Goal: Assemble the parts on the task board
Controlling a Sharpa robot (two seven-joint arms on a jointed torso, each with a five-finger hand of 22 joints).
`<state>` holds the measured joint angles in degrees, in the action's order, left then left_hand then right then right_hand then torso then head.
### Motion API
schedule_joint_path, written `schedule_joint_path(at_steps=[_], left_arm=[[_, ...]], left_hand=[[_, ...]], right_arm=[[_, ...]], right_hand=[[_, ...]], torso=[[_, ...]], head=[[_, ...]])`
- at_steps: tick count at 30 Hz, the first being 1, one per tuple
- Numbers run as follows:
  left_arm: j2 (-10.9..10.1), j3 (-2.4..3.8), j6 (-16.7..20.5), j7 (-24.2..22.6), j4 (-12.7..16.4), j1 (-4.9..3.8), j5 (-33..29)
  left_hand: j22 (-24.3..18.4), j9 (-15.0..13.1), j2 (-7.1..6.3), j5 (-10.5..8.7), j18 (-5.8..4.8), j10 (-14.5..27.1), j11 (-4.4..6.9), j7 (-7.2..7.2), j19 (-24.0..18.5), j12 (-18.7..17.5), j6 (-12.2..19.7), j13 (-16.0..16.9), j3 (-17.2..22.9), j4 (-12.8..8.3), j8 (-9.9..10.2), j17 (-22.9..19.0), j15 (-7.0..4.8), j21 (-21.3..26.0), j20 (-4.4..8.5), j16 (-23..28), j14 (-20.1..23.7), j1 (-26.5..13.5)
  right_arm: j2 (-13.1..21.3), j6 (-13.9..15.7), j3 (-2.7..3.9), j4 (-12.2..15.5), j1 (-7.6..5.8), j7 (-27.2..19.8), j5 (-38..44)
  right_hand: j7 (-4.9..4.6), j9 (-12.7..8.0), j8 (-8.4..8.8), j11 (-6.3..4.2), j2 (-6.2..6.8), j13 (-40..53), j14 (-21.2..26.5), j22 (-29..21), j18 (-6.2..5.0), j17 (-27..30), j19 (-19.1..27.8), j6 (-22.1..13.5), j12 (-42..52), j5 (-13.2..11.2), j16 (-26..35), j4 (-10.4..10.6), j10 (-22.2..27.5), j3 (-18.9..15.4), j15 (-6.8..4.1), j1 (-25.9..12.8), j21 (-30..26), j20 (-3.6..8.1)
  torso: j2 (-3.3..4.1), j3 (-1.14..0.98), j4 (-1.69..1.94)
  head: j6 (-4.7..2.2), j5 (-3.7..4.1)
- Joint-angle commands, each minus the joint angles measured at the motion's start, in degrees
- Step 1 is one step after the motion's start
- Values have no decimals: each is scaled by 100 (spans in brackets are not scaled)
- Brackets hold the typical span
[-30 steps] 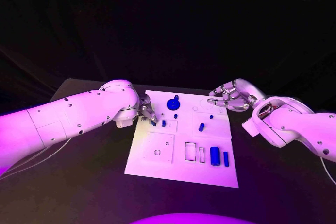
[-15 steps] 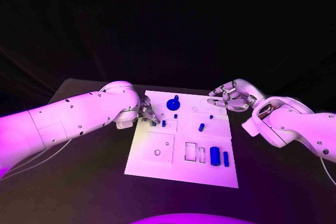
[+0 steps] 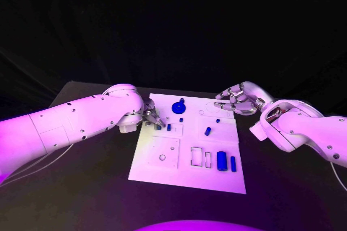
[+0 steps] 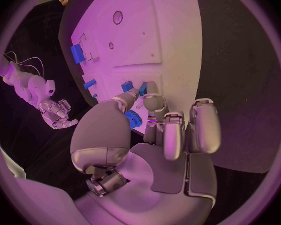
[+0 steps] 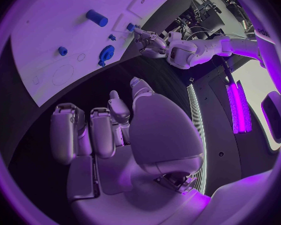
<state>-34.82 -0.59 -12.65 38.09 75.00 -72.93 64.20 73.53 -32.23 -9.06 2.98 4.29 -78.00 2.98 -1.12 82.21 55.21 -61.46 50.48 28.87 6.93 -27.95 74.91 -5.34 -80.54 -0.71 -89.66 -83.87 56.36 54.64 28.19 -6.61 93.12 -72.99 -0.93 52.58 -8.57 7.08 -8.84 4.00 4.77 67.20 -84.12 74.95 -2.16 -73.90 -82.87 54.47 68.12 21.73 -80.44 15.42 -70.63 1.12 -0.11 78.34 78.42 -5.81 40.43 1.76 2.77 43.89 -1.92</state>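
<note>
Task board [image 3: 189, 166], white plate mid-table; everything below placed relative to it. Blue parts on it: round gear-like part [image 3: 178, 107] near the far edge, small peg [image 3: 207, 131] about centre, two upright blocks [image 3: 222, 160] toward the near right corner, small pieces [image 3: 168, 126] by the left edge.

Left hand [image 3: 150, 116] sits over the board's left edge, right at those small pieces. In the left wrist view its fingers [image 4: 154, 102] are curled toward the thumb with a ridged blue part [image 4: 133, 119] showing between them. It lies on the board behind the fingers, not pinched. Fingertips are just beside two small blue pieces [image 4: 127, 86] on the board.

Right hand [image 3: 237, 100] hovers off the board's far right corner, clear of the plate. Fingers are loosely bent and apart, nothing in them; the right wrist view shows the palm [image 5: 109, 130] bare.

Risks, judged:
- Pinch on the ridged part looks shallow, so it could slip or tilt when lowered and miss its seat.
- Left fingers are crowded against neighbouring pieces, so a sideways move may knock them over.
- The arm covers the seat from the head view, making alignment hard to check.
- Pressing off-centre could shift the board, since the right hand isn't bracing it.
</note>
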Motion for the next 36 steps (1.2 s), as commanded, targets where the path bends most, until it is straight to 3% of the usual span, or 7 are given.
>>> schedule_joint_path(at_steps=[1, 20, 24, 26, 29, 31, 36], left_arm=[[-5, -1, 63, 3, 11, 5, 39], [-299, 74, 965, -292, 255, -2, -283], [-391, 101, 1405, -623, 334, -5, -493], [-427, 107, 1659, -942, 364, -5, -686], [-456, 111, 2102, -1692, 397, -5, -928], [-448, 102, 2352, -2164, 405, -3, -932], [-330, 32, 2815, -3112, 377, 13, -429]], left_hand=[[5, 31, -72, -10, -68, -10, -39, -14, 18, 28, -38, 12, -304, 112, -10, 1509, -27, -19, -7, -34, -613, -132], [-177, 255, 136, -5, -26, 146, -56, -36, -66, -81, 61, -148, -1810, 661, -37, 1509, -19, 111, -10, -34, -613, 234], [-523, 321, 243, 0, 46, 411, -105, -93, -239, -515, 209, -608, -1961, 716, 11, 1509, 12, 338, -28, -34, -613, 469], [-1140, 393, 263, -5, 169, 803, -196, -194, -566, -1045, 437, -1118, -2011, 710, 117, 1488, 85, 755, -59, -17, -606, 675], [-2021, 522, 325, 18, 331, 1318, -402, -424, -1104, -1368, 814, -1328, -2004, 674, 281, 336, 274, 1441, -170, 992, -97, 1105], [-3047, 669, 247, 11, 504, 1786, -557, -576, -1753, -1625, 1043, -1486, -1962, 549, 445, -417, 413, 2266, -288, 1728, 355, 1503], [-3840, 1114, 131, 9, 633, 2362, -722, -720, -2257, -2307, 1239, -2130, -1520, 182, 852, -2089, 576, 3174, -477, 3442, 1389, 2523]], right_arm=[[-1, -66, 1, 2, 5, -34, 22], [-5, -77, 1, -29, 21, -39, 10], [-5, -76, 1, -33, 25, -40, 8], [-2, -74, 1, -34, 27, -40, 7], [4, -71, 1, -35, 29, -39, 6], [6, -71, 1, -37, 30, -38, 6], [5, -73, 0, -44, 33, -39, 5]], right_hand=[[-7, -5, -28, -19, -44, -3, -217, 671, -94, 5, 40, -32, 2, 18, 35, 0, 18, -27, -42, -5, -29, 17], [-7, -5, -28, -19, -44, -3, -217, 671, -94, 5, 40, -32, 2, 18, 35, 0, 18, -27, -42, -5, -29, 17], [-7, -5, -28, -19, -44, -3, -217, 671, -94, 5, 40, -32, 2, 18, 35, 0, 18, -27, -42, -5, -29, 17], [-7, -7, -29, -19, -43, -8, -217, 668, -96, 10, 42, -37, -2, 19, 39, 2, 22, -31, -42, -11, -35, 17], [-7, -7, -29, -19, -43, -8, -217, 668, -96, 10, 42, -37, -2, 19, 39, 2, 22, -31, -42, -11, -35, 17], [-7, -7, -29, -19, -43, -8, -217, 668, -96, 10, 42, -37, -2, 19, 39, 2, 22, -31, -42, -11, -35, 17], [-7, -7, -29, -19, -44, -13, -216, 664, -97, 14, 46, -38, -6, 20, 42, 3, 26, -31, -42, -11, -41, 17]], torso=[[1, 2, -3], [-3, -4, 6], [1, -1, 0], [2, -1, 2], [2, 0, 6], [1, 2, 12], [-1, 3, 11]], head=[[-11, 8], [-39, 28], [-49, 43], [-51, 45], [-59, 56], [-68, 67], [-79, 79]])
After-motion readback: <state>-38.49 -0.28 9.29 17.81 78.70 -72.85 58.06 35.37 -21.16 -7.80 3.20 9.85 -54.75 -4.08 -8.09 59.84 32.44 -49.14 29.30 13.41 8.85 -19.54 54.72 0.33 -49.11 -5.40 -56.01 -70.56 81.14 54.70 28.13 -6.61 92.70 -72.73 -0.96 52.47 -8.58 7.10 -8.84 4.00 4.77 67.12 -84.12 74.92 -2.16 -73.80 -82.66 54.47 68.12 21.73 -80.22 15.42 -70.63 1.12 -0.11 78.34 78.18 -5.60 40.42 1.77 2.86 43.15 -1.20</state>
